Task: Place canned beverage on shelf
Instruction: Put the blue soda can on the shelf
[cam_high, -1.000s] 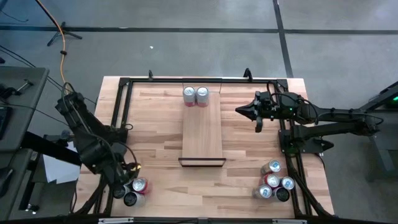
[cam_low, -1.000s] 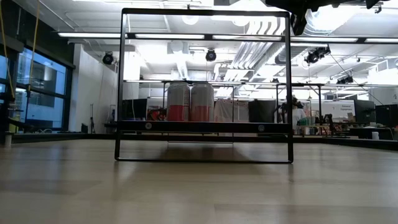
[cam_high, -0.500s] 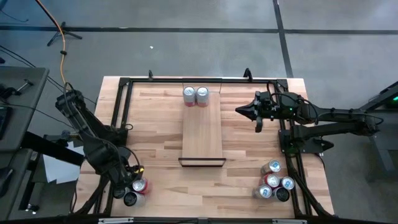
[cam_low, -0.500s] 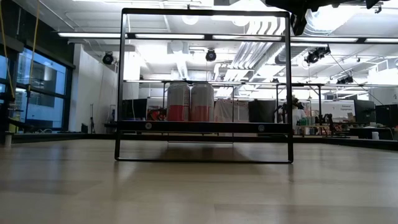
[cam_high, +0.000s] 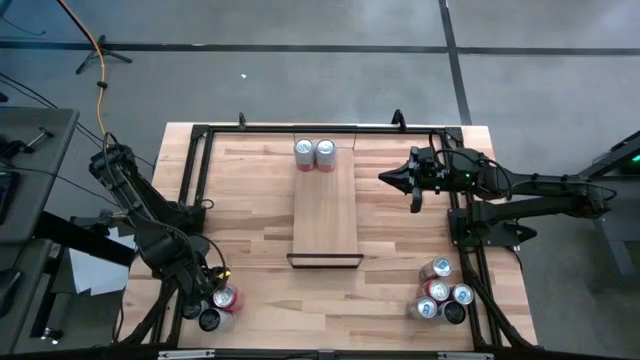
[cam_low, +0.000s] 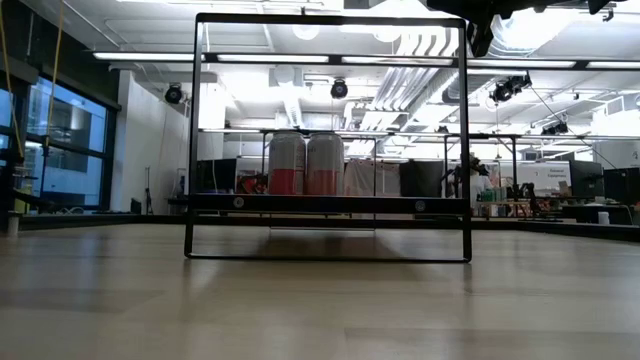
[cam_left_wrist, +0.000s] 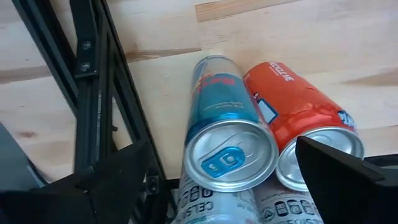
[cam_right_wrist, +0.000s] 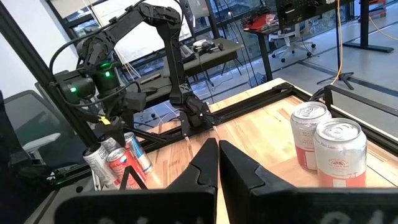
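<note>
Under left claw (cam_left_wrist: 227, 186): "CELSIUS" on white cans (cam_left_wrist: 214, 205).

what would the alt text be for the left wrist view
Seen past the left gripper's open dark fingers, a blue can and an orange can stand side by side on the wooden tabletop, touching. Two white cans sit nearer the camera, and a black metal frame runs beside the blue can.

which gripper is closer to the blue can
Left. The left gripper hangs right above the blue can, open. The right gripper is shut, far across the table beside the shelf.
</note>
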